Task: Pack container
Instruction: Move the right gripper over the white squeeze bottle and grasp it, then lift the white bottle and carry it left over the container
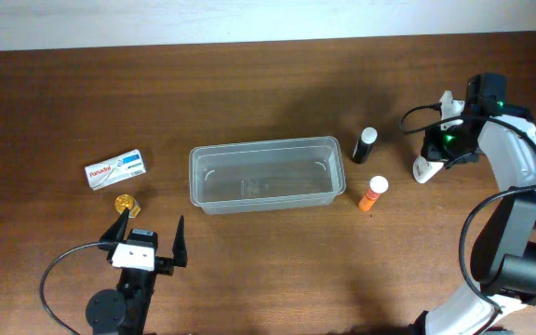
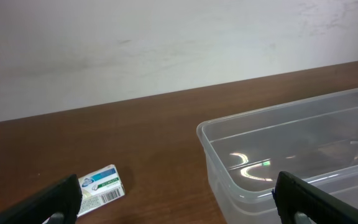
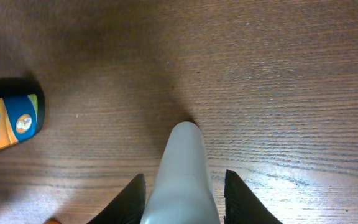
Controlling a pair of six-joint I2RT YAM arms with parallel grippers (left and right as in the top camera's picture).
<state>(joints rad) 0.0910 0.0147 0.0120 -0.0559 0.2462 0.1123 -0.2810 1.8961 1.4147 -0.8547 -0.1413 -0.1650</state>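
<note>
The clear plastic container [image 1: 261, 146] stands empty at the table's middle; it also shows in the left wrist view [image 2: 260, 115]. My right gripper [image 1: 433, 156] is at the right, closing on a white bottle [image 1: 424, 169]. In the right wrist view the white bottle [image 3: 182, 168] sits between the fingers [image 3: 182, 202], its tip close to the wood. An orange tube [image 1: 372, 194] and a black bottle [image 1: 365, 145] lie between the container and this gripper. My left gripper [image 1: 147, 237] is open and empty at the front left, near a white-and-blue box [image 1: 116, 169].
A small gold object [image 1: 125, 201] lies just ahead of the left gripper. The box [image 2: 101, 183] lies left of the container in the left wrist view. The black bottle is at the left edge of the right wrist view. A pale wall runs behind the table.
</note>
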